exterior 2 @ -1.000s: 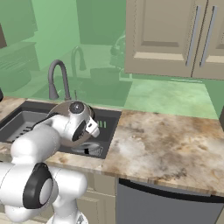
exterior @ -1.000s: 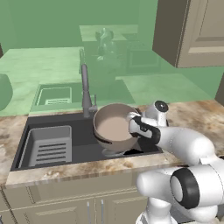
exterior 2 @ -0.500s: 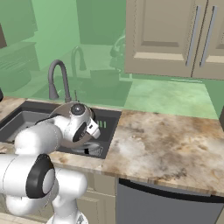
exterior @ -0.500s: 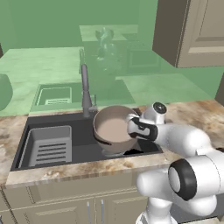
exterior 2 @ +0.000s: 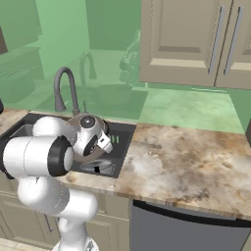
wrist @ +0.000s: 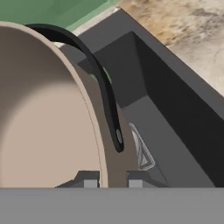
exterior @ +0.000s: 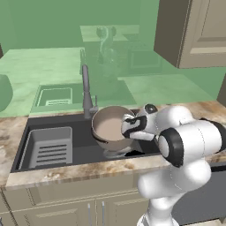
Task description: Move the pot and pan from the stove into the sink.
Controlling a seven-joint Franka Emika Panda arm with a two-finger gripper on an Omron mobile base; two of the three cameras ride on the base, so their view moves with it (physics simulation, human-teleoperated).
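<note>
The gripper [wrist: 110, 183] is pinching the pot [exterior: 110, 130] by its rim, jaws nearly closed. It's hanging tilted over the sink [exterior: 79, 152], probably for lowering in.

L base cam: behind arm, left side, looks fwd/down over sink [exterior: 48, 128] and faucet [exterior: 87, 95]. R base cam: behind arm, right side, same sink [exterior 2: 122, 142] plus counter [exterior 2: 196, 162] and cabinets [exterior 2: 196, 41]. Both share sink, faucet, arm. Hand cam: very close, along pot [wrist: 52, 118] wall into the basin.
</note>
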